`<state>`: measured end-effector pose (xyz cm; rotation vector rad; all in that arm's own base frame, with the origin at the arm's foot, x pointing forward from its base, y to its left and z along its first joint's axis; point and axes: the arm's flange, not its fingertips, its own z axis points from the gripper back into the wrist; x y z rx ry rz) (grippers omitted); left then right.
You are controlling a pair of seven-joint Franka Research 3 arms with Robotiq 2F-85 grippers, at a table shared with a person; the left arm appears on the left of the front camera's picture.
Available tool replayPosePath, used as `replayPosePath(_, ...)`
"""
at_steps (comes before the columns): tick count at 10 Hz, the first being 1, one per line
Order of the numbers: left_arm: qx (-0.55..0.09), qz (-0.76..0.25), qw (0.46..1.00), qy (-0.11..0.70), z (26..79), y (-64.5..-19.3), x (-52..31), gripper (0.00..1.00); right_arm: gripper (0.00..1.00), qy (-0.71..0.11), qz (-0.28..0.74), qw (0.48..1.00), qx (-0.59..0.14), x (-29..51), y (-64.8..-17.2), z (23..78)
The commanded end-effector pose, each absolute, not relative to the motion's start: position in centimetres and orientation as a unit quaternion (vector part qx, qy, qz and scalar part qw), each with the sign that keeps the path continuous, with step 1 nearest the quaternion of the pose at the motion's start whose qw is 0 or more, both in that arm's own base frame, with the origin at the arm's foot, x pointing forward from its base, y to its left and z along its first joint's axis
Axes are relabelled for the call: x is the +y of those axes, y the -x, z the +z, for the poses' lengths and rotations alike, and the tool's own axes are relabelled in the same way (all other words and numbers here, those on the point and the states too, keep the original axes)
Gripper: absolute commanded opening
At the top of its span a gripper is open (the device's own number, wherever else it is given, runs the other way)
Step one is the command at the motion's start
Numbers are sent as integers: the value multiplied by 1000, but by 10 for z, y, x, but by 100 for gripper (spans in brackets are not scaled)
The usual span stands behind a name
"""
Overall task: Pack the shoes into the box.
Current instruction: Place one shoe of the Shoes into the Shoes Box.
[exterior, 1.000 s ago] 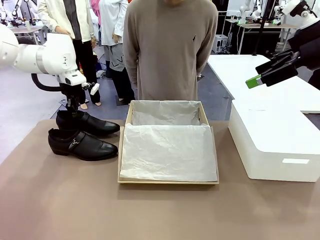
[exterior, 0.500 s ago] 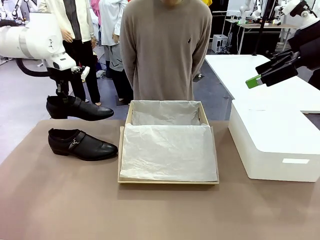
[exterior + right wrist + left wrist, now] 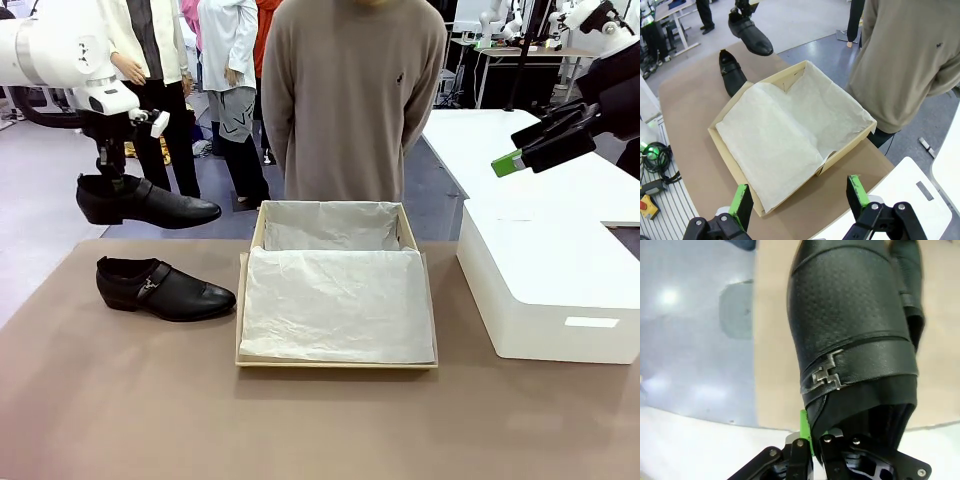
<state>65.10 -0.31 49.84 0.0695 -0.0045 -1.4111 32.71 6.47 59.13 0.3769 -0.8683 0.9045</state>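
Shoe (image 3: 150, 203) aloft, buckle (image 3: 826, 376) close-up, probably heel-gripped

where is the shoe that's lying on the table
In the front view the tabletop shoe lies on the left side of the table, toe pointing at the box just right of it; the second shoe hangs higher up in the left gripper.

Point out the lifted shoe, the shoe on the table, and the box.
lifted shoe (image 3: 150, 203), front view, mid upper.
shoe on the table (image 3: 165, 288), front view, beside the buckle.
box (image 3: 852, 144), right wrist view, outer side wall.
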Motion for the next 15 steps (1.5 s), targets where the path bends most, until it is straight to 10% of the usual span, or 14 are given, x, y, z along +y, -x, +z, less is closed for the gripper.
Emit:
replayPosePath(1,-24,-649,759,-52,503,-657,-3,0,100,-183,421,790,-407,65,-328,591)
replayPosePath(15,-24,-649,759,-52,503,-657,-3,0,100,-183,421,790,-407,65,-328,591)
